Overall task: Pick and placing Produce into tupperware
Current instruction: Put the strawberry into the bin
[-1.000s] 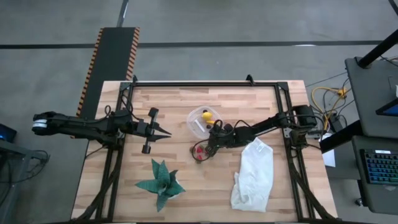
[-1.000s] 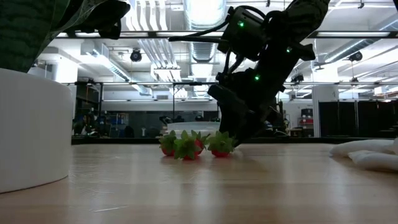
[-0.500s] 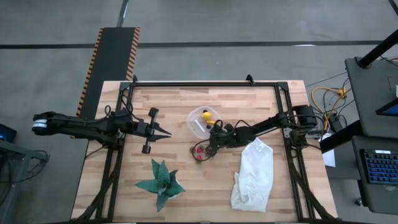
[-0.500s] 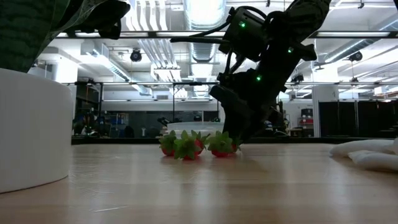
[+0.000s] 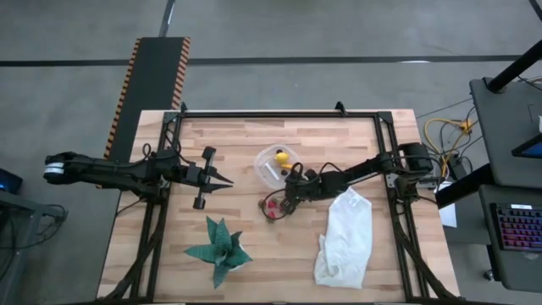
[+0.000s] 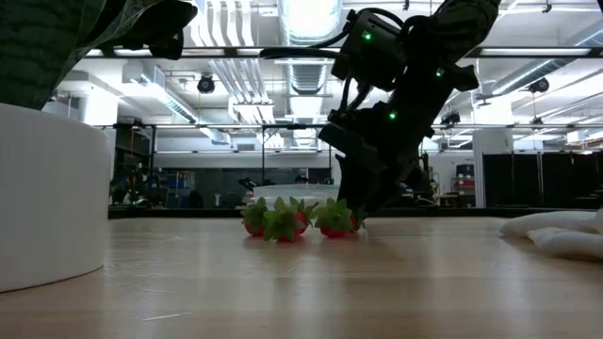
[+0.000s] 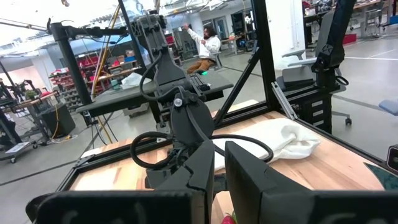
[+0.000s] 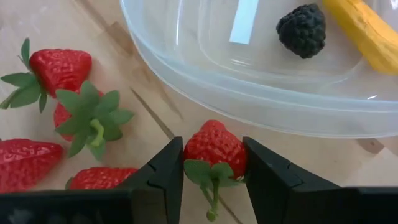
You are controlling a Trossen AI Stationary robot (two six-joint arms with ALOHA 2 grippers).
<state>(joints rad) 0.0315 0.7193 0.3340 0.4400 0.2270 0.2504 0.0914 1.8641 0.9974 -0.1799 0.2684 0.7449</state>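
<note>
One strawberry [image 8: 215,148] sits right between my right gripper [image 8: 213,163] fingers, low centre of the right wrist frame, and the pads are pressed against both its flanks, so I'm clamped on it. It rests on the wooden table [image 5: 246,140] just beside the rim of the tupperware [image 8: 261,74], which fills the top of that frame. Four more strawberries [image 8: 59,68] lie in a loose cluster at the left of the frame, close together and apart from the one I hold.

From overhead, the right gripper [image 5: 284,202] is just below the tub [image 5: 276,163] near the middle of the picture, with the red cluster [image 5: 271,207] at its tip. Already inside the tub: a dark knobbly ball [image 8: 301,28] and a yellow piece [image 8: 367,34] at the upper right of the wrist frame.

My read on handling: the berry looks small, light and glossy, probably hard plastic, so it could squirt out sideways if squeezed off-centre. The widest part of the body is the place to hold; the thin green leaf cap [image 8: 208,173] looks floppy and no good for gripping. The tub looks light too, and a nudge on its rim might slide it.

Left gripper [image 5: 222,180] waits mid-left overhead, well apart from everything, fingers drawn together on nothing.
</note>
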